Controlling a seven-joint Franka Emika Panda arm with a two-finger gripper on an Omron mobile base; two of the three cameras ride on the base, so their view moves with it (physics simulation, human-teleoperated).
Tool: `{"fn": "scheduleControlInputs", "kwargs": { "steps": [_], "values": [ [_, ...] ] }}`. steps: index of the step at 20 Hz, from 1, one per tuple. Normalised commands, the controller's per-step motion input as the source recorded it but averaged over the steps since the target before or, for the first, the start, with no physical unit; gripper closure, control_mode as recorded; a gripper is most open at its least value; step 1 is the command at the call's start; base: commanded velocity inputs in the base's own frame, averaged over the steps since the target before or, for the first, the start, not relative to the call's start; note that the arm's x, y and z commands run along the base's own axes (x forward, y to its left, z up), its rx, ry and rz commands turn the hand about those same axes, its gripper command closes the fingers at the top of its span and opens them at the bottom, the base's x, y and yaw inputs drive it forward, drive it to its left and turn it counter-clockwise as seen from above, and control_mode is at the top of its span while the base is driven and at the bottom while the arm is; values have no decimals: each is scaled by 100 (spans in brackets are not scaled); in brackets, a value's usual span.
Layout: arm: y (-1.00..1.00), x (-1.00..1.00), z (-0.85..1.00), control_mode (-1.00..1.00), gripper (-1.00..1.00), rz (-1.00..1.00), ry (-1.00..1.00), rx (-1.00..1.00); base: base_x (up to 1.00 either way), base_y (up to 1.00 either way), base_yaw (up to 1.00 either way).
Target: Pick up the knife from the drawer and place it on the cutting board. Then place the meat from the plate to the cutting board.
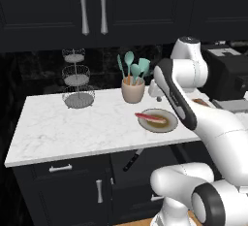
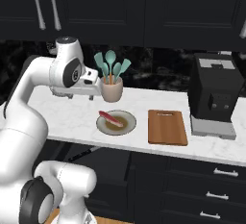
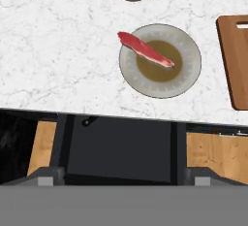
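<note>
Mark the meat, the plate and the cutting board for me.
meat (image 3: pixel 145 50): hand view, middle of the red strip.
plate (image 3: pixel 191 70): hand view, bare rim right of the centre.
cutting board (image 2: pixel 166 128): right base view, centre of the board.

Even, flat rendered light brightens the white marble desk (image 1: pixel 72 123), while the black cabinets (image 2: pixel 182 6) and the drawer (image 3: pixel 118 150) below sink into near-uniform darkness. Shadows are faint and soft under the plate (image 3: pixel 191 60). All three views look slightly soft, with no glare and no edge distortion.
</note>
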Motion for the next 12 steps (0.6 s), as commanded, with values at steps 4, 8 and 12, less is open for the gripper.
{"fn": "scheduleControlInputs", "kwargs": {
  "steps": [4,8,12],
  "values": [
    [-10,0,-2,-100,-100,1,0,0,0,0,0],
    [-23,0,-5,100,-100,1,0,-2,0,-75,6],
    [0,0,0,100,-100,0,0,0,0,-100,8]
  ]
}}
